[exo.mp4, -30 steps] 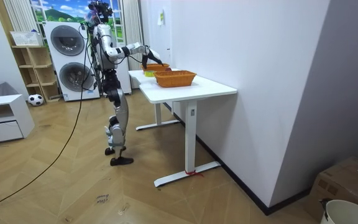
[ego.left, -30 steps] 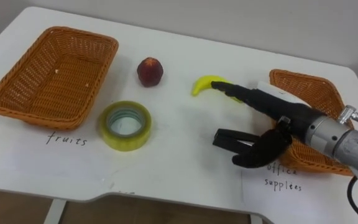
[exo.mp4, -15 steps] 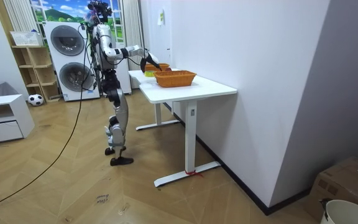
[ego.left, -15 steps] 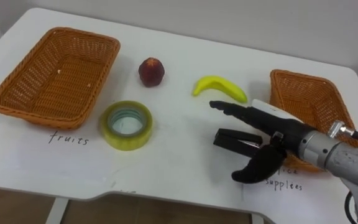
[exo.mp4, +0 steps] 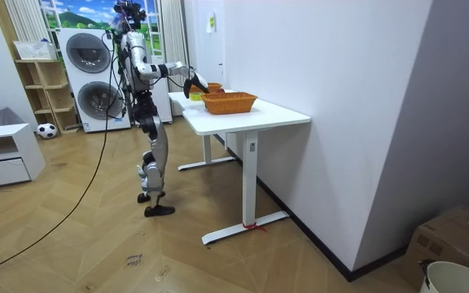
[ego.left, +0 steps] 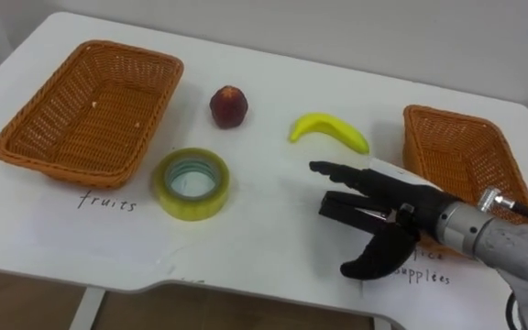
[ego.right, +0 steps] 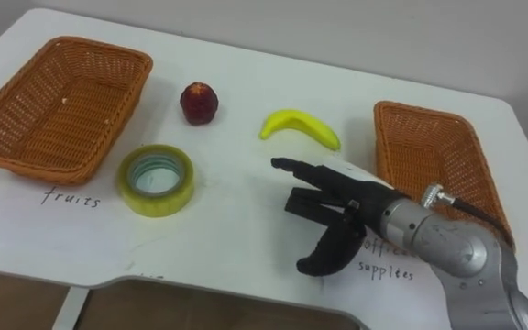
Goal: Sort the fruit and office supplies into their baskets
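Four items lie loose on the worktop (ego.left: 264, 229). The banana (ego.left: 328, 130) sits right of centre, just above the empty, straight-fingered right robot hand (ego.left: 385, 207). It should probably close round the black stapler.

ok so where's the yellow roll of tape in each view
Left eye view: the yellow roll of tape lies left of centre, off the near right corner of the orange wicker basket.
Right eye view: same spot, further toward the lower left, by that basket.
Room view: too far off to pick out on the white table.
Shared landmark: the white table.
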`<state>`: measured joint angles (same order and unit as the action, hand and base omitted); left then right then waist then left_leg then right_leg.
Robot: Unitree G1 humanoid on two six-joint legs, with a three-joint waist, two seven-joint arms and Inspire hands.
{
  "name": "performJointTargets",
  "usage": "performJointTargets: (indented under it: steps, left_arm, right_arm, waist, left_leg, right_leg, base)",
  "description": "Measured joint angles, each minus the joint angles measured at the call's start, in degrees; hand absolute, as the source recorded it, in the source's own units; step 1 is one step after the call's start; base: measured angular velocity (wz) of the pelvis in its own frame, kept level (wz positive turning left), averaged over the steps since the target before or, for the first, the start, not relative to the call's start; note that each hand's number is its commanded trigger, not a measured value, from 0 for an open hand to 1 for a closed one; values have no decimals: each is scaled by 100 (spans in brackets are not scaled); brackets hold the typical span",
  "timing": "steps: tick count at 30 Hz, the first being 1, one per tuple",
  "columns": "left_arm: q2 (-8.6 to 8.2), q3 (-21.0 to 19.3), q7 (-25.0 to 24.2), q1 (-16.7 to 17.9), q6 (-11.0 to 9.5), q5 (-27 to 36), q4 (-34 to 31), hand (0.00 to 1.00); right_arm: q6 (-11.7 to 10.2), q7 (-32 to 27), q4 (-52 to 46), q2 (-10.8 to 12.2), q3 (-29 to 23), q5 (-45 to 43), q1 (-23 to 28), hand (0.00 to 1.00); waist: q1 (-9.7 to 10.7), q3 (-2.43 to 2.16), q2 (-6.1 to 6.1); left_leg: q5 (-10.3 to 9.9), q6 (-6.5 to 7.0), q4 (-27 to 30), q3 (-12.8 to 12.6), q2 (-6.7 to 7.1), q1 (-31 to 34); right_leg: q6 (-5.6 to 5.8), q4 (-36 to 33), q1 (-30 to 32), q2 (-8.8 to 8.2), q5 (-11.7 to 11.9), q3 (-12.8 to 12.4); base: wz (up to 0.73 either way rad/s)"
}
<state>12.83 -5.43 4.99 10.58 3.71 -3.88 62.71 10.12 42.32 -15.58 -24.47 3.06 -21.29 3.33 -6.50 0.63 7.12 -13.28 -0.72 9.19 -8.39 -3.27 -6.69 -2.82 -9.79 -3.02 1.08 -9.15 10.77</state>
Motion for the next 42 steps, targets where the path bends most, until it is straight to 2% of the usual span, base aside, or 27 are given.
performJointTargets:
  steps: [9,13,17,21,28,34,37,42]
  left_arm:
    - [-58,-1,108,158,-2,211,-271,0]
    - [-115,9,116,157,-2,245,-312,0]
    - [-186,14,132,148,2,599,-323,0]
    - [-219,16,151,154,6,892,-333,0]
    - [-227,12,72,203,12,901,-506,0]
    - [-226,6,-19,217,6,901,-559,0]
    - [-210,-3,-70,214,6,901,-560,0]
    - [-187,-18,-178,171,7,869,-560,0]
  right_arm:
    - [117,-315,103,46,4,-645,15,0]
    - [151,-431,109,150,3,-861,11,0]
    - [248,-658,132,360,2,-854,-5,0]
    - [249,-798,149,372,3,-840,-18,0]
    - [252,-860,234,406,3,-819,-69,0]
    - [250,-922,417,503,3,-819,-347,0]
    - [249,-922,417,506,4,-815,-350,0]
    - [253,-888,419,516,14,-854,-350,0]
  waist:
    - [6,-10,-17]
    - [4,-15,-28]
    - [6,-22,-54]
    - [-14,-3,-105]
    - [-40,8,-130]
    - [-25,-11,-112]
    - [-28,-33,-88]
    - [-27,-43,-71]
  left_leg:
    - [0,0,1,-10,3,-16]
    - [0,1,2,-16,6,-11]
    - [1,1,1,-13,7,-3]
    - [1,1,1,-3,10,9]
    - [1,1,3,-16,10,11]
    - [1,2,3,-16,7,11]
    - [1,1,4,-1,5,7]
    - [1,2,3,40,6,10]
  right_leg:
    - [6,-3,-12,6,9,-77]
    - [10,-4,-12,7,16,-93]
    - [10,0,-9,6,16,-87]
    - [10,13,-7,3,16,-71]
    - [11,24,12,2,15,-54]
    - [11,23,15,2,15,-44]
    - [11,14,12,0,15,-35]
    - [12,5,-1,-5,15,3]
  base:
    - [-3]
    - [0]
    - [0]
    - [0]
    - [0]
    - [0]
    - [1]
    - [4]
